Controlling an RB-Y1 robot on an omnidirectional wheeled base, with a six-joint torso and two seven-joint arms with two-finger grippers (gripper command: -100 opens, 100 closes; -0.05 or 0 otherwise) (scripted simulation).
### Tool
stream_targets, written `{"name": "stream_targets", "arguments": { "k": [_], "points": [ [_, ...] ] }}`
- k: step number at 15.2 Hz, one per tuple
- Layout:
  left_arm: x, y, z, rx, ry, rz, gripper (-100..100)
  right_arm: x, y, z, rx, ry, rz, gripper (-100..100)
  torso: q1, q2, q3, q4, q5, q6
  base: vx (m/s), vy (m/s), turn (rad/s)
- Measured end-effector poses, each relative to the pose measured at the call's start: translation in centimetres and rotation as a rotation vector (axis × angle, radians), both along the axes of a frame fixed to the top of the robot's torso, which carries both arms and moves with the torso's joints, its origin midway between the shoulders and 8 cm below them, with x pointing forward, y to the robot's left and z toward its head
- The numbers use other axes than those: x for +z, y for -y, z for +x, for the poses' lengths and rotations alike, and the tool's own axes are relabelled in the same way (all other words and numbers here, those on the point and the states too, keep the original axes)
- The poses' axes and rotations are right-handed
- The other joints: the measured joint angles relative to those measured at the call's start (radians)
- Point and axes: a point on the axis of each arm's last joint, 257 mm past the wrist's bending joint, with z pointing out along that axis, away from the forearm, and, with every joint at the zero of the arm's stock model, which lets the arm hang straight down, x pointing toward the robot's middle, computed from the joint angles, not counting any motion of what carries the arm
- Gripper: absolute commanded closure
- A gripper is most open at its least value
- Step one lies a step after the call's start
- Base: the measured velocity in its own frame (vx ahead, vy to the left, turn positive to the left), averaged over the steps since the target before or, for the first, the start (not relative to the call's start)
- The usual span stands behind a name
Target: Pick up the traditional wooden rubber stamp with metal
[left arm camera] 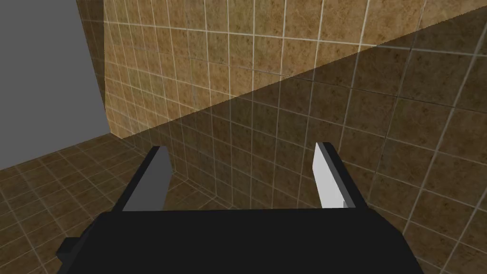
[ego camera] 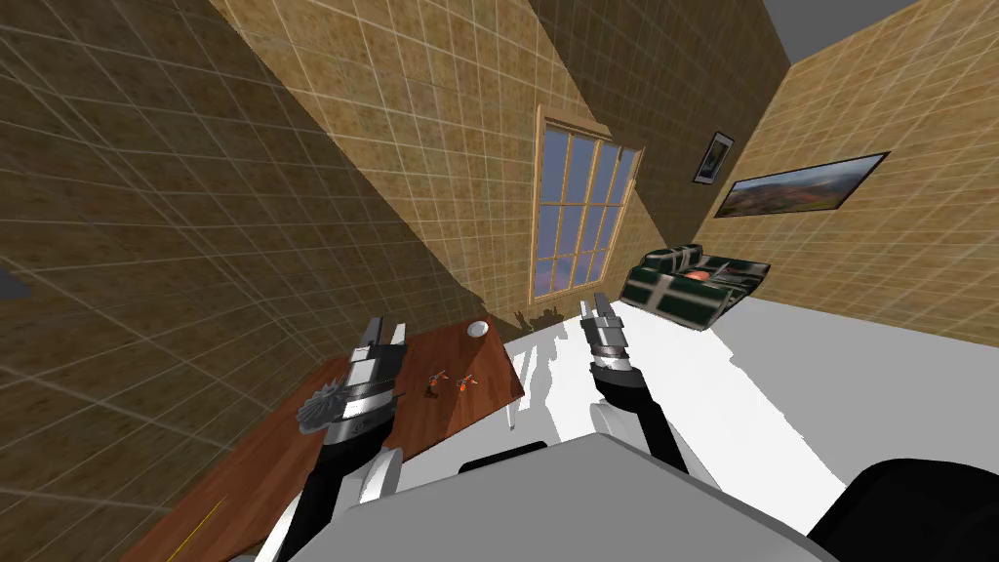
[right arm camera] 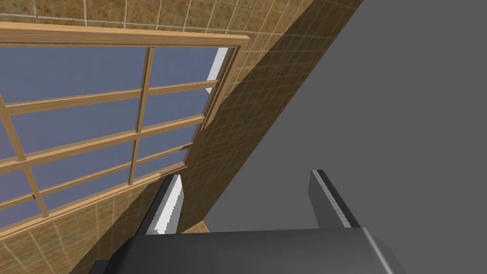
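A small dark stamp point(ego camera: 430, 388) stands on the brown wooden table point(ego camera: 293, 459) at my left, near its far end. Two small orange pieces point(ego camera: 466, 382) lie right beside it. My left gripper point(ego camera: 383, 333) hangs raised over the table, to the left of the stamp and apart from it. Its fingers point(left arm camera: 154, 181) stand open with nothing between them, the left gripper point(left arm camera: 242, 181) facing a tiled wall. My right gripper point(ego camera: 598, 310) is held up over the white floor, right of the table. The right gripper point(right arm camera: 247, 204) is open and empty.
A white bowl point(ego camera: 477, 329) sits at the table's far end. A grey ribbed, fan-like thing point(ego camera: 317, 410) lies beside my left forearm. The tiled wall runs close behind the table. A dark green sofa point(ego camera: 695, 283) stands far off by the window point(ego camera: 576, 210).
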Motion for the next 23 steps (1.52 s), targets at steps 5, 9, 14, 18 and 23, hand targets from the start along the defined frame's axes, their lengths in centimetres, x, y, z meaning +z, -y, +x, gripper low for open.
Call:
{"name": "stream_targets", "arguments": {
  "k": [5,9,14,18,23],
  "points": [
    [-3.9,-0.6,2.0,-0.016,-0.110,0.060,-100,0.0,0.0,0.0,0.000,0.000,0.000,0,0.004,0.002,0.001,0.000,0.001,0.000,-0.032,0.039,-0.170],
    [-7.4,-1.4,4.0,-0.009,-0.215,0.087,-100,0.0,0.0,0.0,0.000,0.000,0.000,0,0.003,0.002,0.001,0.000,0.001,0.001,-0.035,0.039,-0.214],
    [-12.7,-3.2,5.7,0.015,-0.360,0.111,-100,0.0,0.0,0.0,0.000,0.000,0.000,0,0.004,0.002,0.001,0.000,0.001,0.001,-0.040,0.048,-0.183],
    [-16.4,-5.2,7.4,0.042,-0.472,0.123,-100,0.0,0.0,0.0,0.000,0.000,0.000,0,0.004,0.002,0.001,0.000,0.001,0.001,-0.036,0.043,-0.207],
    [-21.9,-7.9,7.8,0.082,-0.621,0.129,-100,0.0,0.0,0.0,0.000,0.000,0.000,0,0.004,0.002,0.001,0.000,0.001,0.000,-0.040,0.041,-0.178]
  ]
}}
